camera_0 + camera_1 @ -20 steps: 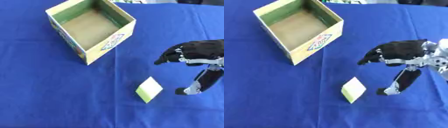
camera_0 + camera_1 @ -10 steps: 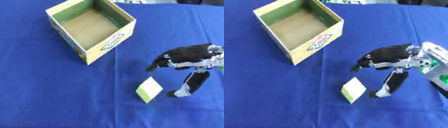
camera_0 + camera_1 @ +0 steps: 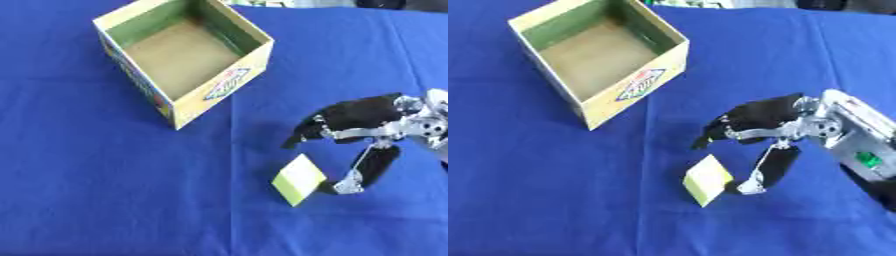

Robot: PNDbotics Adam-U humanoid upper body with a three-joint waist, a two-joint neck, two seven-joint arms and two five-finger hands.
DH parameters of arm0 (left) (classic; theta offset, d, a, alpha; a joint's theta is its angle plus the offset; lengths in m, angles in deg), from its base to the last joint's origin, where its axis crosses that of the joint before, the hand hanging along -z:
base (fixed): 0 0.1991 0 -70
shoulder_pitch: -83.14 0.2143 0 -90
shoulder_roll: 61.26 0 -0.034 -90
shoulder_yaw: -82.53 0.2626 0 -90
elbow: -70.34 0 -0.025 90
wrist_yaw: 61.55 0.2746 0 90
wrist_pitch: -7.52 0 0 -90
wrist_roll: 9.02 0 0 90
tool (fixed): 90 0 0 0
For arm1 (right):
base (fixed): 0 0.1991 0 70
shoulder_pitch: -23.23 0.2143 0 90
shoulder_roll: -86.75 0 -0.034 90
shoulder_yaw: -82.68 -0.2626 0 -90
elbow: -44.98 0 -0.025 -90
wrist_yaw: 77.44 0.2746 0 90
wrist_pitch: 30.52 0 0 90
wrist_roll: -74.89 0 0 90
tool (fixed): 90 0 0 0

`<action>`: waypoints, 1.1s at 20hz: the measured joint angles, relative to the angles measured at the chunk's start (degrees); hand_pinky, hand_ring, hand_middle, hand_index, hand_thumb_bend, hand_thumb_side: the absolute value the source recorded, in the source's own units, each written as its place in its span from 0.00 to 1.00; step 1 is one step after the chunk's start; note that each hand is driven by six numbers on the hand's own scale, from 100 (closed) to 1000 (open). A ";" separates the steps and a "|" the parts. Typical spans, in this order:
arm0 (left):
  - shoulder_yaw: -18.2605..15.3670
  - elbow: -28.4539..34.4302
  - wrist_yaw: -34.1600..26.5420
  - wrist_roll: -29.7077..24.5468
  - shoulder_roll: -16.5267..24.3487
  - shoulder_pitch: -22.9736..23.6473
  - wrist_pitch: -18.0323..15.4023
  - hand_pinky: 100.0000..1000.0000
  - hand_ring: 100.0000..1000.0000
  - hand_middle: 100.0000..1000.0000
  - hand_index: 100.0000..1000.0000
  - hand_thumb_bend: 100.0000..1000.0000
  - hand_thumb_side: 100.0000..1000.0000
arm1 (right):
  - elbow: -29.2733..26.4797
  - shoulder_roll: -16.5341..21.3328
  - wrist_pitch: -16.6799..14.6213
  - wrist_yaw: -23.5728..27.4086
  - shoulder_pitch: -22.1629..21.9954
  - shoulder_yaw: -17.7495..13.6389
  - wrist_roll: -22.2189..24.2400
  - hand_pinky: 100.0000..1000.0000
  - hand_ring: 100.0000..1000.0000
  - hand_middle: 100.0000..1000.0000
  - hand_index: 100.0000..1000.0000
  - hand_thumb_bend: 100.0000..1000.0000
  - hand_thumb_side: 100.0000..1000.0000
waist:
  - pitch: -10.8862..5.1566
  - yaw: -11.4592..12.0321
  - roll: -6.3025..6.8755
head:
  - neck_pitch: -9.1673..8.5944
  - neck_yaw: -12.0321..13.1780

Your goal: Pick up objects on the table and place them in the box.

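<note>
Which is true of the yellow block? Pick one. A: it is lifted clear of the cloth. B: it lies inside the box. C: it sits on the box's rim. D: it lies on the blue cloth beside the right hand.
D: the yellow block lies on the blue cloth, outside the box, with the right hand spread open over and beside it.

The right hand (image 3: 767, 127) has black, padded-looking fingers and a black thumb, linked by bare silver metal joints and rods. Its wrist is a pale silver-grey block with a round silver fitting and a small green mark, then black farther up the arm.
</note>
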 measured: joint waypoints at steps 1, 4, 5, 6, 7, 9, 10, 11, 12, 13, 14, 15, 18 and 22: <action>0.01 0.00 -0.01 -0.03 -0.01 0.00 0.01 0.81 0.72 0.95 0.72 0.08 0.82 | 0.43 -0.37 -0.07 -0.20 0.00 0.16 0.25 0.85 0.87 0.77 0.95 0.24 0.46 | 0.00 0.01 -0.01 | 0.00 -0.01; 0.16 0.00 -0.04 -0.17 -0.02 -0.06 -0.06 0.81 0.72 0.95 0.72 0.08 0.81 | 1.16 -0.99 -0.31 -0.29 0.30 0.18 1.07 0.85 0.86 0.77 0.95 0.22 0.47 | -0.05 0.10 -0.03 | -0.01 -0.07; 0.20 0.00 -0.05 -0.19 -0.02 -0.06 -0.07 0.81 0.72 0.95 0.72 0.08 0.81 | 1.31 -1.18 -0.37 -0.28 0.32 0.15 1.34 0.85 0.86 0.76 0.95 0.22 0.47 | -0.11 0.15 -0.03 | -0.01 -0.11; 0.27 0.00 -0.05 -0.21 -0.02 -0.06 -0.10 0.81 0.72 0.95 0.72 0.08 0.81 | 1.55 -1.35 -0.35 -0.25 0.38 0.09 1.52 0.84 0.86 0.76 0.95 0.22 0.47 | -0.18 0.22 -0.04 | -0.01 -0.15; 0.28 0.00 -0.06 -0.26 -0.02 -0.06 -0.14 0.81 0.72 0.95 0.72 0.08 0.82 | 1.69 -1.38 -0.31 -0.21 0.49 0.06 1.74 0.84 0.86 0.76 0.95 0.22 0.47 | -0.19 0.27 -0.06 | -0.01 -0.18; 0.28 0.00 -0.06 -0.31 -0.02 -0.06 -0.14 0.81 0.72 0.95 0.72 0.08 0.82 | 1.90 -1.55 -0.16 -0.09 0.68 0.04 2.02 0.84 0.86 0.75 0.93 0.23 0.46 | -0.19 0.28 -0.18 | -0.01 -0.21; 0.28 0.00 -0.06 -0.32 -0.02 -0.06 -0.14 0.81 0.72 0.95 0.72 0.08 0.82 | 1.94 -1.67 -0.07 -0.01 0.73 0.03 2.12 0.84 0.85 0.73 0.90 0.24 0.43 | -0.19 0.28 -0.24 | -0.01 -0.22; 0.28 0.00 -0.06 -0.33 -0.02 -0.06 -0.14 0.81 0.72 0.95 0.72 0.08 0.82 | 1.97 -1.78 -0.06 0.07 0.74 -0.06 2.13 0.84 0.85 0.72 0.88 0.23 0.43 | -0.19 0.28 -0.26 | -0.01 -0.22; 0.28 0.00 -0.07 -0.33 -0.02 -0.07 -0.14 0.81 0.72 0.95 0.72 0.08 0.82 | 1.98 -1.82 -0.07 0.22 0.74 -0.13 2.12 0.83 0.83 0.67 0.84 0.21 0.40 | -0.19 0.29 -0.26 | -0.01 -0.22; 0.28 0.00 -0.07 -0.33 -0.02 -0.07 -0.14 0.81 0.72 0.95 0.72 0.08 0.82 | 1.97 -1.84 -0.14 0.37 0.73 -0.20 2.03 0.82 0.82 0.64 0.82 0.17 0.41 | -0.19 0.31 -0.26 | -0.01 -0.21; 0.28 0.00 -0.07 -0.33 -0.02 -0.07 -0.14 0.80 0.72 0.95 0.72 0.08 0.82 | 1.87 -1.85 -0.25 0.61 0.72 -0.35 1.68 0.81 0.80 0.60 0.79 0.13 0.41 | -0.19 0.33 -0.26 | -0.01 -0.18; 0.28 0.00 -0.07 -0.33 -0.02 -0.08 -0.14 0.80 0.72 0.95 0.72 0.08 0.82 | 1.77 -1.85 -0.31 0.79 0.63 -0.51 1.01 0.80 0.79 0.58 0.78 0.14 0.42 | -0.17 0.33 -0.26 | -0.01 -0.14; 0.29 0.00 -0.07 -0.35 -0.03 -0.08 -0.13 0.80 0.72 0.95 0.72 0.08 0.82 | 0.44 -1.78 -0.11 0.92 -0.17 -1.01 -2.31 0.79 0.75 0.47 0.69 0.12 0.44 | -0.11 0.28 -0.25 | -0.02 0.07; 0.29 0.00 -0.07 -0.49 -0.03 -0.15 -0.02 0.80 0.72 0.95 0.72 0.08 0.82 | -1.35 -1.27 1.40 0.12 -0.85 -1.90 -7.84 0.78 0.71 0.39 0.61 0.11 0.46 | -0.11 0.13 -0.18 | -0.17 0.09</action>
